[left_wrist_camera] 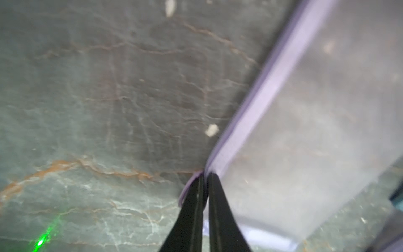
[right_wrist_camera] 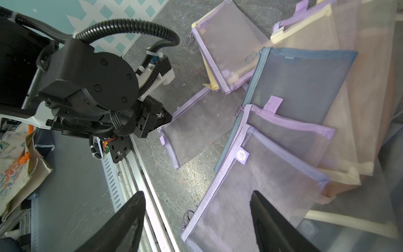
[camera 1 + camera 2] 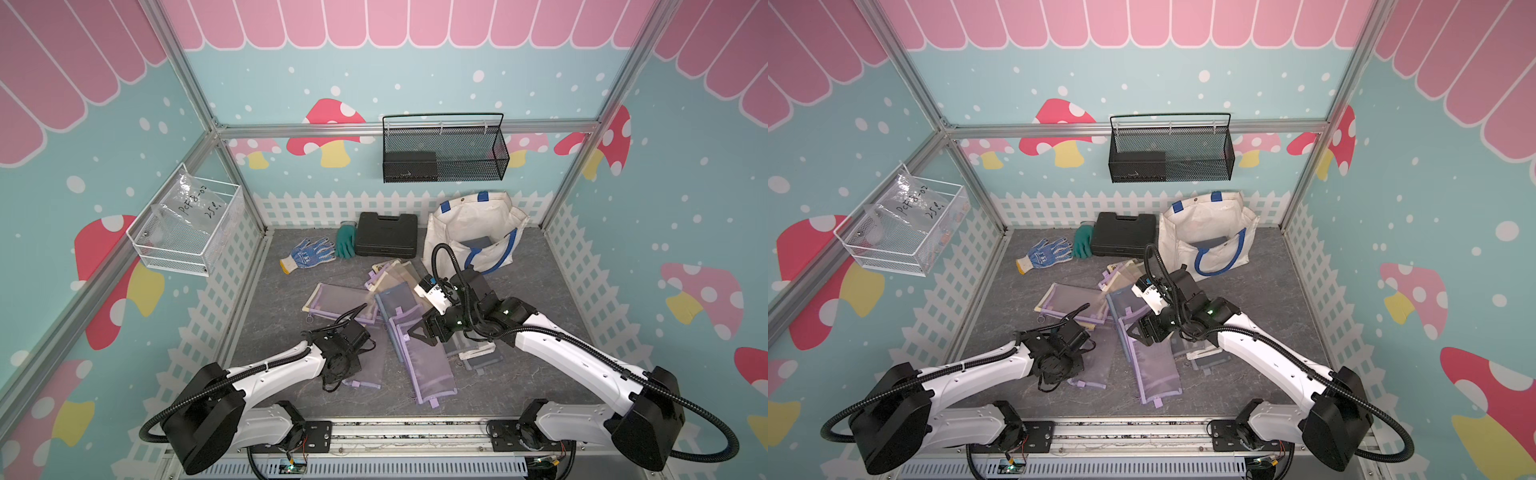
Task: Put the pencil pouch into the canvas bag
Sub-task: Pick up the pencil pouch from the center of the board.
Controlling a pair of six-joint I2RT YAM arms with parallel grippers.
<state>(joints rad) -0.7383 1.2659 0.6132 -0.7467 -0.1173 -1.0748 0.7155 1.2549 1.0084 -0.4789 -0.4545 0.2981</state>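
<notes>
Only the grasp is done: the left gripper (image 1: 206, 174) clamps a corner of the purple mesh pencil pouch (image 1: 305, 141) on the tabletop (image 3: 519, 374), well apart from the canvas bag (image 3: 469, 224); the right gripper (image 2: 197, 193) hangs open.

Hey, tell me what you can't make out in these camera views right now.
- Left claw: hidden under its own wrist in both top views; the left wrist view is blurred.
- Pencil pouch: cut off by the left wrist view's edge.
- Canvas bag: its own wall hides most of the dark item inside, in both top views.
- Grey pouches: partly covered by the right arm, top view.
</notes>
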